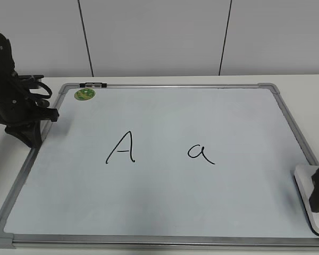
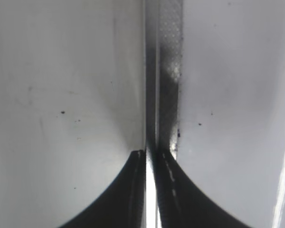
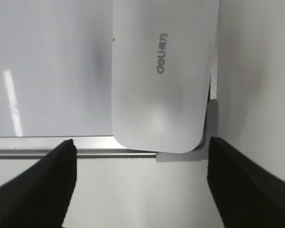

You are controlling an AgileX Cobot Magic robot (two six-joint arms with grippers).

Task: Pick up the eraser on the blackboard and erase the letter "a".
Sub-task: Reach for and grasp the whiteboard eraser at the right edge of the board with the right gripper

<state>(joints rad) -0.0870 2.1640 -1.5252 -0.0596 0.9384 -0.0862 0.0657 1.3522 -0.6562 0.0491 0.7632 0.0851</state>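
1. I see a pale table (image 1: 308, 87) in front of a white panelled wall (image 1: 154, 37) with dark vertical seams; the blackboard (image 1: 165, 202) lies flat on it and fills most of the exterior view.
2. On the board, a capital "A" (image 1: 122, 148) sits left of centre and the letter "a" (image 1: 200, 153) right of centre, well apart. Nothing lies between or on top of them.
3. A round green sticker (image 1: 84, 94) is near the far left corner, beside a small dark clip (image 1: 93, 84) on the far frame rail.
4. The eraser (image 3: 164, 71) rests at the board's near right corner — in the right wrist view it overlaps the grey corner piece (image 3: 211, 121) and the frame rail, grey text facing up.
5. My right gripper (image 3: 141, 183) hovers over that corner with its jaws spread wide, one dark finger each side, neither touching the eraser.
6. My left gripper (image 2: 149, 159) is parked over the board's left frame rail (image 2: 164, 71) — its two fingers meet with barely a sliver between them, gripping the rail.
7. The left arm (image 1: 13, 95) stands bulky at the left edge, well clear of both letters.
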